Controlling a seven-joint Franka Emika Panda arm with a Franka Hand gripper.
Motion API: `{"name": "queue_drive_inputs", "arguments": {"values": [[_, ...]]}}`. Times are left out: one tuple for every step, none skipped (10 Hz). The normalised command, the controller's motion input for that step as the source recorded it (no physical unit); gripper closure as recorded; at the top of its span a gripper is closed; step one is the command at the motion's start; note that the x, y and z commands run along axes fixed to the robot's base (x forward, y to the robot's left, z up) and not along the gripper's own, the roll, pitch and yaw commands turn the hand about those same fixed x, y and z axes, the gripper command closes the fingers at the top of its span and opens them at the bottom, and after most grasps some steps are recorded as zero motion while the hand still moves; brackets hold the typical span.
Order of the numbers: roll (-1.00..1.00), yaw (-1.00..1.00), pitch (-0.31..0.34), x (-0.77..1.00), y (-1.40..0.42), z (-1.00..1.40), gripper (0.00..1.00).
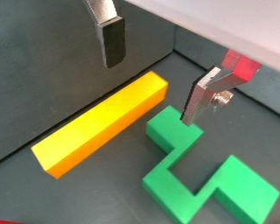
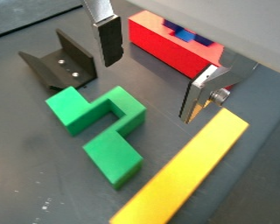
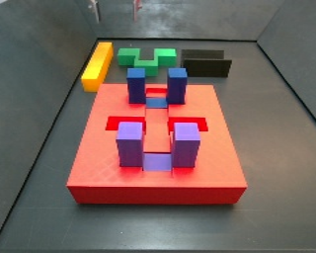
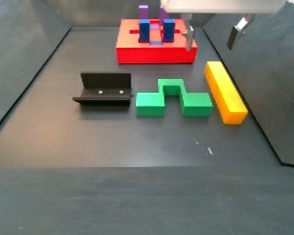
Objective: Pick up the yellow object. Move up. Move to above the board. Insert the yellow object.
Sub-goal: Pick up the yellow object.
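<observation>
Wide-open, empty pincer [image 2: 150, 72] hovers over the smooth yellow object [image 2: 187, 171], beside the green notched block [image 2: 102, 128].

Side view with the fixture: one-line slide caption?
Open gripper hovers above yellow object beside green block, fixture and red board.

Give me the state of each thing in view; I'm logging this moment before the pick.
gripper: open, empty, above the floor near the pieces.
yellow object: lying flat on the floor, not held.
green notched block: lying flat beside it, untouched.
board: flat, blue and purple blocks standing upright.
fixture: standing on the floor.
</observation>
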Motion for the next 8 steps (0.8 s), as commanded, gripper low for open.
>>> {"name": "queue_drive_inputs", "arguments": {"values": [[0.10,-0.05,-0.067,0.00,-0.15,-0.43,0.00],[0.13,-0.10,-0.079,-0.11,-0.06,-0.37,0.00],[0.14,-0.10,-0.084,-0.18,0.00,-0.43,0.00],[0.23,-0.18,-0.040,-0.27,0.10,-0.46,0.00],[0.16,-0.17,-0.034,-0.40,0.14,-0.39,0.00],[0.01,-0.15,-0.067,-0.29,0.11,-0.29,0.00],[0.01,-0.13,-0.077,-0.08,0.07,-0.25,0.00],[0.00,-0.09,-0.060,-0.05,0.02,-0.17,0.00]]}}
